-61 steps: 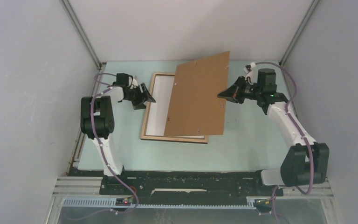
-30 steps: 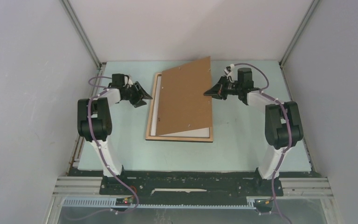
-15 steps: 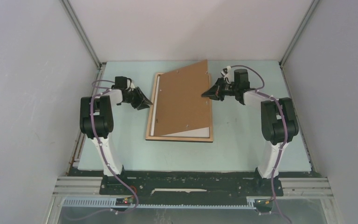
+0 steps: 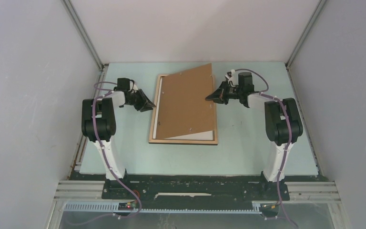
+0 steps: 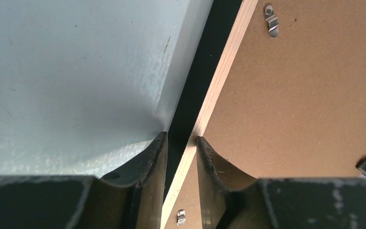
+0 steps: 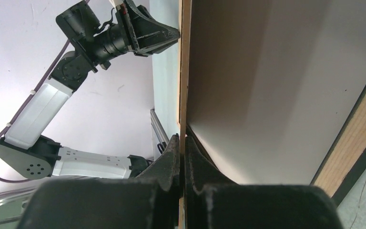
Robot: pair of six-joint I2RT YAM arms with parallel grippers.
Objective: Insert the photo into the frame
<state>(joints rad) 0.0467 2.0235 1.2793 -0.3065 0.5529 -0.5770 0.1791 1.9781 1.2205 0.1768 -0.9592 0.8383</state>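
The frame (image 4: 183, 141) lies flat on the table, light wood rim up. Inside it is the photo (image 4: 190, 135), plain white side up, showing only as strips near the front and left. A brown backing board (image 4: 186, 102) slants over both, with its left edge down by the frame's left rim and its right edge raised. My right gripper (image 4: 208, 98) is shut on that raised edge (image 6: 183, 71); in the right wrist view the pale photo (image 6: 276, 133) and wood rim (image 6: 350, 143) lie below. My left gripper (image 5: 181, 137) straddles the frame's left rim (image 5: 219, 81), jaws still partly open around it.
Small metal tabs (image 5: 270, 20) sit on the backing board near the frame's left rim. The pale green table (image 4: 248, 148) is walled in by grey panels on three sides. Both arm bases stand at the near edge.
The right gripper has carried the board left and lowered it over the frame. The left gripper has narrowed its jaws around the frame's left rim.
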